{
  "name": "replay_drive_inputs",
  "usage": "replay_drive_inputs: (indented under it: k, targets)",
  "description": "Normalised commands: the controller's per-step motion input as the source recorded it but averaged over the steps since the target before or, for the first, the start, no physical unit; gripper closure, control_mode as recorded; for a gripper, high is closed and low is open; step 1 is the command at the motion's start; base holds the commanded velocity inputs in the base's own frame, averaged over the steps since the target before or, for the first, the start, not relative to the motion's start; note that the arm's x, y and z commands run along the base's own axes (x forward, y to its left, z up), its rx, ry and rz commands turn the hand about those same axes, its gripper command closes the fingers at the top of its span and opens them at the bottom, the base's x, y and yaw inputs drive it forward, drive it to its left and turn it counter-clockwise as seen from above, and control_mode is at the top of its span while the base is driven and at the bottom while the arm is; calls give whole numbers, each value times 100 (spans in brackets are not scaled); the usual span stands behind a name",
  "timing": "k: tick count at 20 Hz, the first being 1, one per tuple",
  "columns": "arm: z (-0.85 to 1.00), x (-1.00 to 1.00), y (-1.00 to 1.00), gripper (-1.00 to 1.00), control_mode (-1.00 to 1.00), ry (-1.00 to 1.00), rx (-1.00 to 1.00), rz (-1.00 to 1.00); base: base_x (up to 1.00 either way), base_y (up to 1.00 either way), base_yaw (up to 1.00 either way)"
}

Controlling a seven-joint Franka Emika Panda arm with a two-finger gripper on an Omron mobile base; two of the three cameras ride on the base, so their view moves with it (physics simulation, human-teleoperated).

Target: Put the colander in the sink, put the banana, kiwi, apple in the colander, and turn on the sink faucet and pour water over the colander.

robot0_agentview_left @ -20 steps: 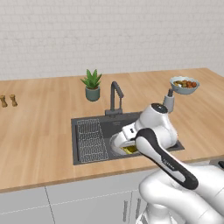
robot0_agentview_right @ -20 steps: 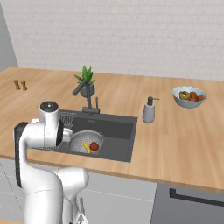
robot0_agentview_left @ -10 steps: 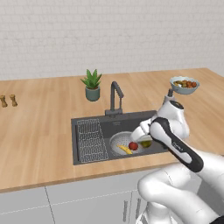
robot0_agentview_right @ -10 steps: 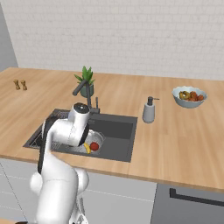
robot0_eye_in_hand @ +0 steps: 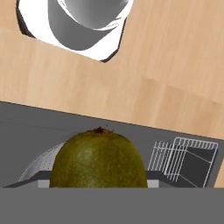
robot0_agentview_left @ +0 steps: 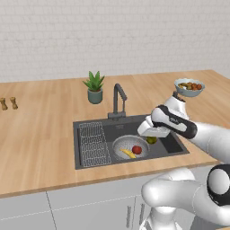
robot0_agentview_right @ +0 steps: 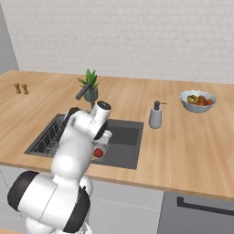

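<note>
Sink (robot0_agentview_left: 173, 144) sunk in wooden counter (robot0_agentview_left: 40, 130); bare wood all round the rim, widest on the left side. Faucet (robot0_agentview_left: 118, 99) stands at the back edge, potted plant (robot0_agentview_left: 94, 87) just behind it. Soap bottle (robot0_agentview_right: 156, 115) on the counter right of the basin, fruit bowl (robot0_agentview_right: 197, 101) well beyond it near the wall. Two small shakers (robot0_agentview_left: 9, 103) far left.

Inside the sink: wire rack (robot0_agentview_left: 93, 143) fills the left part; colander (robot0_agentview_left: 120, 145) sits in the middle, right of the rack. Colander holds banana (robot0_agentview_left: 128, 153) and apple (robot0_agentview_left: 137, 149), lying close together. Right part of the basin floor bare.

Gripper (robot0_agentview_left: 151, 136) hangs over the sink, at the colander's right rim. Kiwi (robot0_eye_in_hand: 99, 161) sits large between the fingertips in the hand view, colander rim just left of it; in the left base view it shows as a small olive lump directly under the hand. Fingers closed on the kiwi, their tips showing on either side of the fruit.
</note>
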Motion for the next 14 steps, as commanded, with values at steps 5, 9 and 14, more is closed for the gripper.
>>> replay_drive_inputs:
  k: [5,9,14]
  targets:
    - [-9,48,-2,100,-100,6,2,0,0,0,0]
    - [-25,26,3,100,-100,1,2,0,0,0,0]
    - [-30,12,3,100,-100,1,6,0,0,0,0]
